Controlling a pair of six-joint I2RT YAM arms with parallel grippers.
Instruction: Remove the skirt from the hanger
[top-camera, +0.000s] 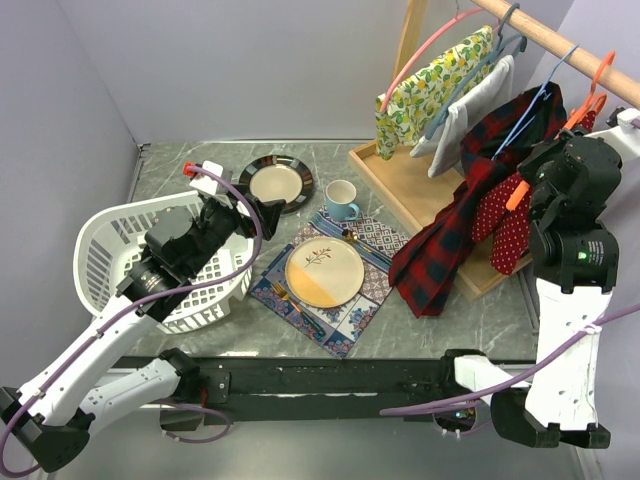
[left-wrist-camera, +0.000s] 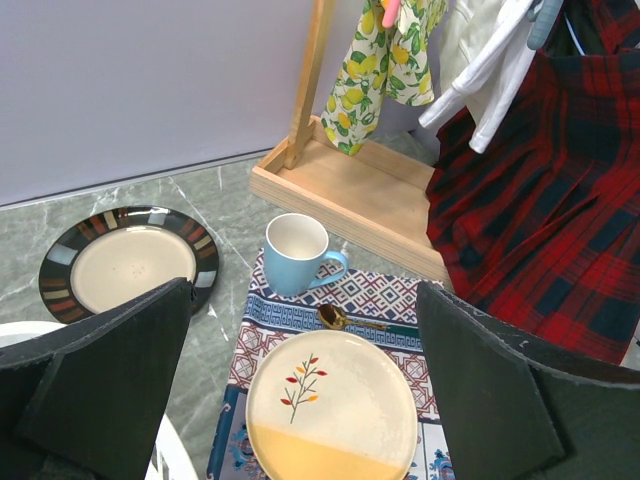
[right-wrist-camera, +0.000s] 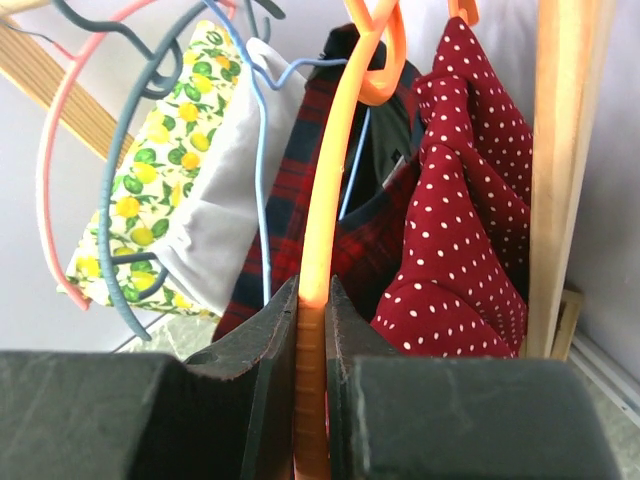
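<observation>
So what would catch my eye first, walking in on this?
The wooden rack at the far right, crowded with bright clothes, a red plaid garment spilling down onto the table. Next, the right gripper pinching an orange hanger beside a red polka-dot garment. A white laundry basket sits at the left.

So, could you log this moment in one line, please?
right end effector: shut on orange hanger | left end effector: open | polka-dot skirt: hung

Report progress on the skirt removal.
Done: right claw is shut on the orange hanger. In hand: just that grip; the red polka-dot skirt hangs on it. Left: pulling the skirt free, probably with the left claw, open and empty above the plate.
</observation>
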